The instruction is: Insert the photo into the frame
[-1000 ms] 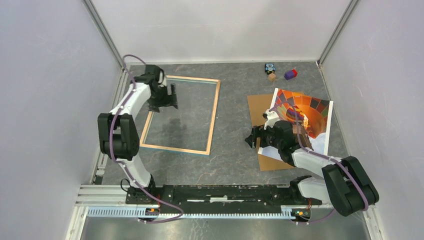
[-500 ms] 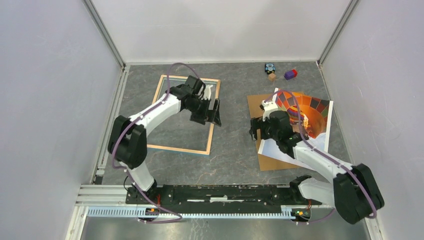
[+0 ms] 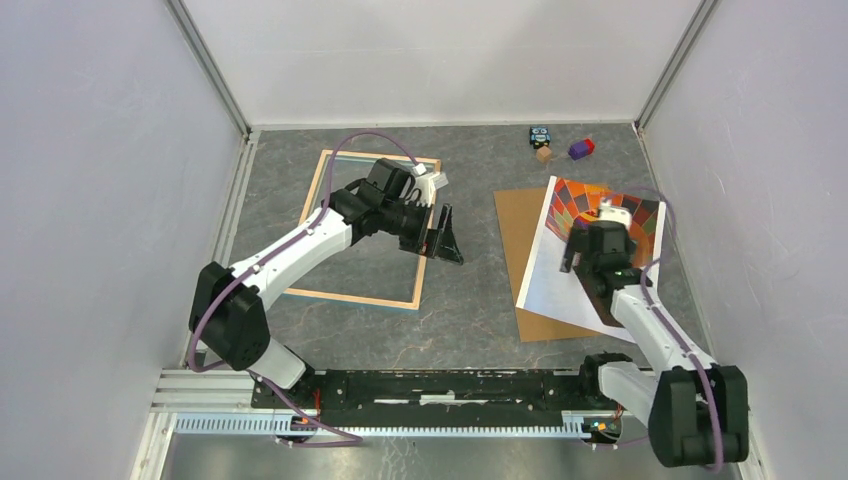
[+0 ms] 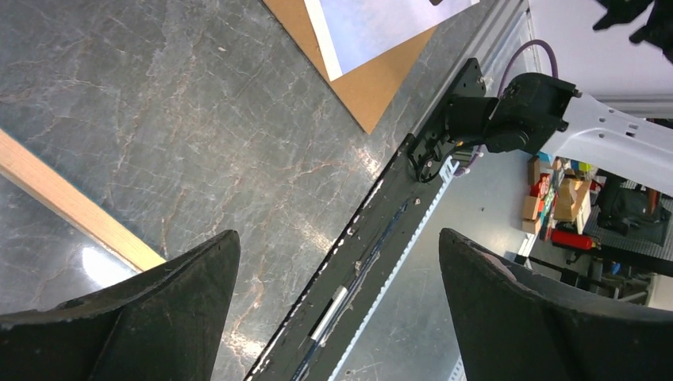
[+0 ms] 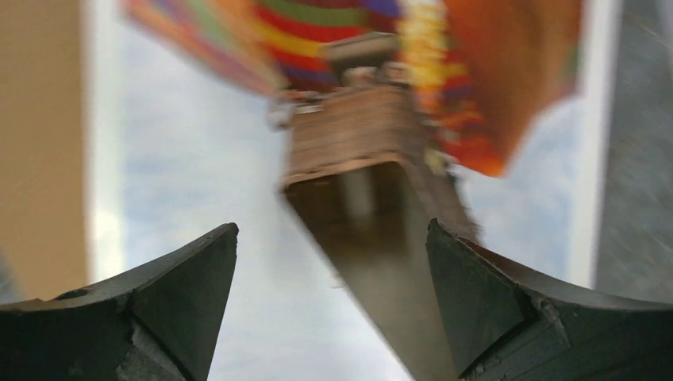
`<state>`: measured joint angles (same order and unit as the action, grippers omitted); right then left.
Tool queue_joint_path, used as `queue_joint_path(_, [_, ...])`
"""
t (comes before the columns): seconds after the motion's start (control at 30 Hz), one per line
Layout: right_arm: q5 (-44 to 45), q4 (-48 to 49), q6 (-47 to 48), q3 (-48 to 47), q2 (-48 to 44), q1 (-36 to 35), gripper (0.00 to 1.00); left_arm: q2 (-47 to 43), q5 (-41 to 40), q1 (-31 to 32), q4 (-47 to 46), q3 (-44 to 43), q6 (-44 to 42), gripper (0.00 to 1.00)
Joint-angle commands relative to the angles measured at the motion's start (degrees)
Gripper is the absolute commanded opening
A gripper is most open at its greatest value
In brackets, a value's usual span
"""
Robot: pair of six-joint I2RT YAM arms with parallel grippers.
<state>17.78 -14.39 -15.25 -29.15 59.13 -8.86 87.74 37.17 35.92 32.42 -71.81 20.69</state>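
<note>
Grey table [image 3: 470, 300], left arm [image 3: 300, 245] outstretched across frame [image 3: 350, 297]

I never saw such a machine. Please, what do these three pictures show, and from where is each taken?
Two robot arms stand side by side. The wide picture comes from a fixed camera above; the other two from a camera on each wrist, so the dark wedges are that arm's fingers. On the table lie a wooden frame, a colourful photo on a brown board, and small toys. The left end effector hangs near the frame's edge, the right end effector over the photo. Both are open, holding nothing.
</note>
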Motion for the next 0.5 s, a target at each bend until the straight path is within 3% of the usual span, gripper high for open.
queue_joint_path(0.0, [3.71, -4.13, -2.56, -1.11, -0.98, 11.95, 0.94, -1.26, 2.37, 0.99, -2.01, 0.44, 2.25, 1.0])
queue_joint_path(0.23, [-1.54, -8.61, -7.56, 1.93, -10.15, 30.82, 0.98, -0.4, 0.64, 0.99, -0.41, -0.16, 0.89, 1.0])
queue_joint_path(0.47, [3.36, -10.51, -13.87, 9.42, -19.53, 36.2, 0.98, 0.17, 1.13, 1.02, -0.37, -0.17, 1.01, 1.0])
